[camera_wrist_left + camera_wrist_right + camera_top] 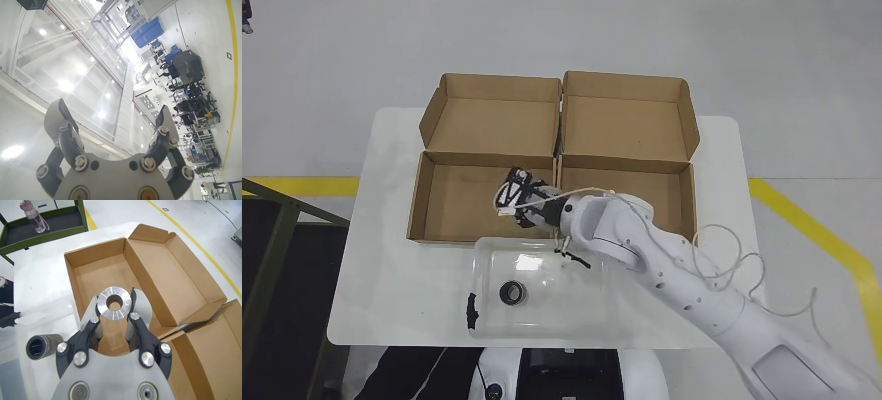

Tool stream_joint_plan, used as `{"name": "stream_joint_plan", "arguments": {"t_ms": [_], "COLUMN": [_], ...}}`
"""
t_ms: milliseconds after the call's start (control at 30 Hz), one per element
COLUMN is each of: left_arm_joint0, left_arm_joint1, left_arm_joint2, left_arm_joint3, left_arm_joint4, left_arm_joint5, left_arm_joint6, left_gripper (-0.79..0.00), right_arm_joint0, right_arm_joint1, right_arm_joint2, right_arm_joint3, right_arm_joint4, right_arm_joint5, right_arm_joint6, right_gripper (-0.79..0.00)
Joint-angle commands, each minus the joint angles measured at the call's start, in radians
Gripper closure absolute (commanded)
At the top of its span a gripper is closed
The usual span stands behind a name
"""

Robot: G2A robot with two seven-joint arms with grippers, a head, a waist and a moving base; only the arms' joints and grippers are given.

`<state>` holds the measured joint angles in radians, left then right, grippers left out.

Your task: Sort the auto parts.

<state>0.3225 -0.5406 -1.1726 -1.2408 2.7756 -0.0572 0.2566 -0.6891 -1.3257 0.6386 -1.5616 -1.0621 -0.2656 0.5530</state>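
Bearing point(42, 344) stands on its end just outside box's point(94, 275) near wall. Ring point(121, 298), pinched by its rim in right gripper point(114, 300), hangs above box floor, inside the walls, hole axis toward floor. A straight release should land it in. Left gripper point(113, 115) spread, empty.

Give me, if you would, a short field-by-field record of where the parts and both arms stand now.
Right jaws: shut on the metal ring, held over the left box
Left jaws: open, holding nothing, pointing up toward the ceiling
Right box: beside the left box, lid open
Clear tray: in front of the boxes, holds a dark cylinder
Table: white, carries boxes and tray
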Motion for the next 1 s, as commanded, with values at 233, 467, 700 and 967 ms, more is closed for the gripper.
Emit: {"name": "stream_joint_plan", "arguments": {"t_ms": [233, 467, 700, 967], "left_arm_joint0": [0.0, 0.0, 0.0, 0.0], "left_arm_joint1": [0.0, 0.0, 0.0, 0.0], "left_arm_joint2": [0.0, 0.0, 0.0, 0.0], "left_arm_joint3": [0.0, 0.0, 0.0, 0.0], "left_arm_joint4": [0.0, 0.0, 0.0, 0.0], "left_arm_joint5": [0.0, 0.0, 0.0, 0.0], "left_arm_joint6": [0.0, 0.0, 0.0, 0.0], "left_gripper": [-0.785, -0.785, -0.785, -0.785], "right_arm_joint0": [0.027, 0.053, 0.083, 0.111], "right_arm_joint1": [-0.037, -0.069, -0.102, -0.138], "right_arm_joint2": [-0.03, -0.051, -0.066, -0.086], "right_arm_joint3": [0.124, 0.211, 0.274, 0.343], "right_arm_joint4": [0.026, 0.04, 0.053, 0.061], "right_arm_joint5": [0.017, 0.04, 0.067, 0.082], "right_arm_joint6": [0.032, 0.051, 0.083, 0.123], "right_gripper": [0.0, 0.0, 0.0, -0.123]}}
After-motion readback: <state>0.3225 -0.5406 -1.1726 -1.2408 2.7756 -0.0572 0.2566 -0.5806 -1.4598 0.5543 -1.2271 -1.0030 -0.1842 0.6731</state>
